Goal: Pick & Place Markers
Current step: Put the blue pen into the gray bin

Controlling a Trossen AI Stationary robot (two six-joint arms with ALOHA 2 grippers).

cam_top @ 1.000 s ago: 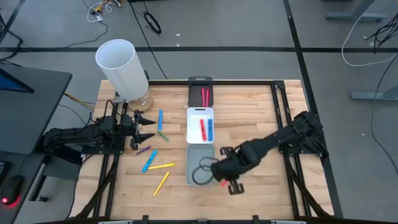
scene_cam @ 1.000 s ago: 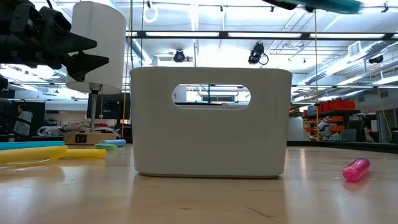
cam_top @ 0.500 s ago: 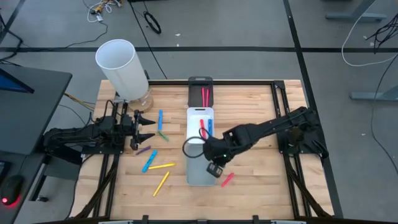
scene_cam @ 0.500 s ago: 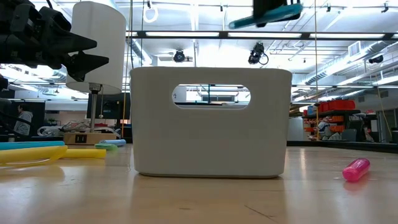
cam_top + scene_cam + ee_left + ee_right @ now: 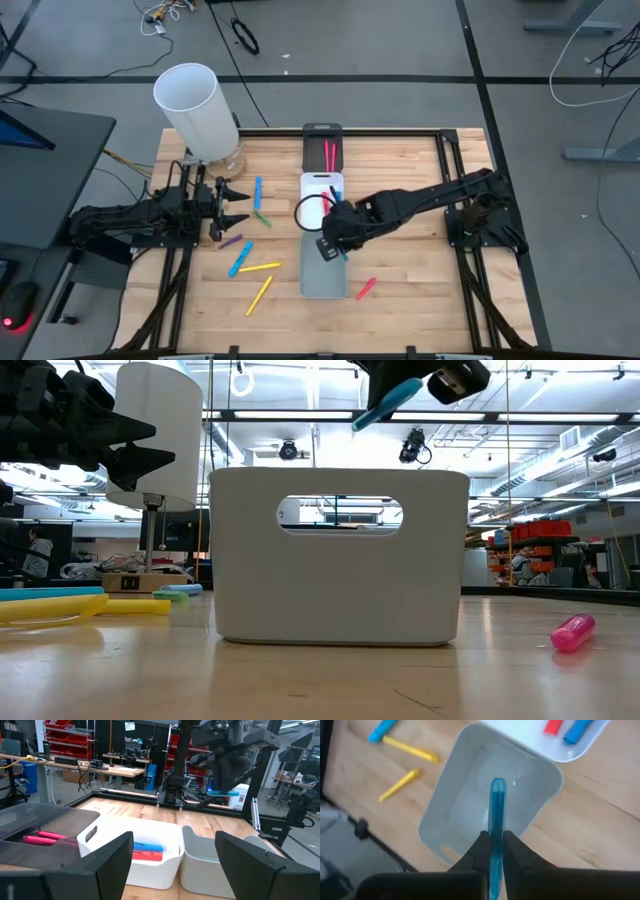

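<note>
Right gripper [image 5: 492, 851] clamped on a slim, smooth translucent-blue marker [image 5: 496, 815], hovering over the matte grey rounded-rectangle tray [image 5: 453, 810]; left gripper [image 5: 236, 205] idle, fingers spread.

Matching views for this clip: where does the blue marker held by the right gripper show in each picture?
High view: blue marker under the right gripper, above the grey tray.
Low view: top, tilted.
Left wrist: far side, level.
Right wrist: centre, upright.
Shared landmark: the grey tray.
</note>
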